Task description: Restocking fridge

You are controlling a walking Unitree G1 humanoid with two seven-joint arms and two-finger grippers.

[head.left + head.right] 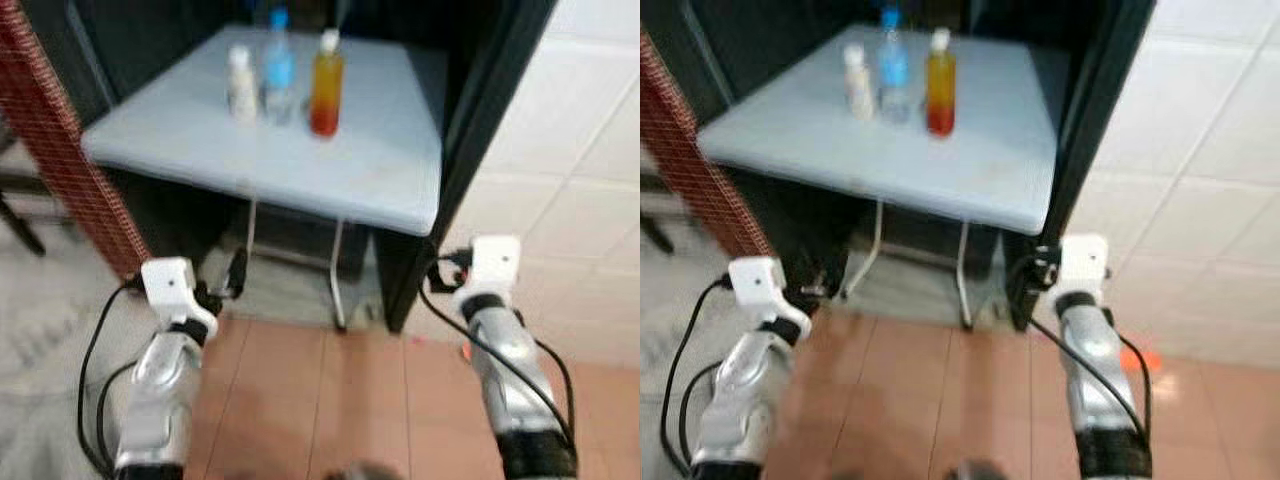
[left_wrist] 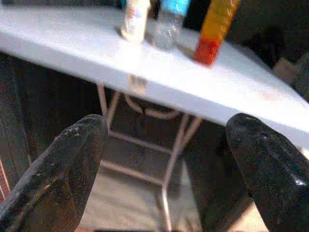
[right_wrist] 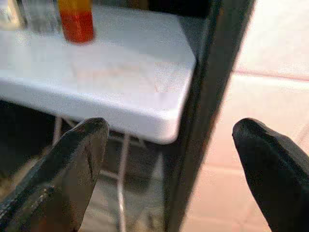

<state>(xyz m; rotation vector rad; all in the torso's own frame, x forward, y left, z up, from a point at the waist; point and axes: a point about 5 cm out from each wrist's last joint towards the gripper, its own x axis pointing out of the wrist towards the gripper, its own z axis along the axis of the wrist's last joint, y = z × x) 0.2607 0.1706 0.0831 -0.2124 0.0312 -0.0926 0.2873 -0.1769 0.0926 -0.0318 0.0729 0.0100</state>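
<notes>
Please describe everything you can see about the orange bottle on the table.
The orange bottle is a slim, see-through bottle, plastic by its look, with a white cap. Its liquid is yellow-orange above and deeper red-orange at the base. It stands upright on the pale grey table, near the middle, rightmost in a row of three, close beside the blue-capped clear bottle. The two do not touch. Only the table visibly touches it; both grippers are well short of it.

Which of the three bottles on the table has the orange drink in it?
The bottle standing on the right of the row. Beside it, the middle bottle is clear with a blue label, and the left bottle is whitish.
</notes>
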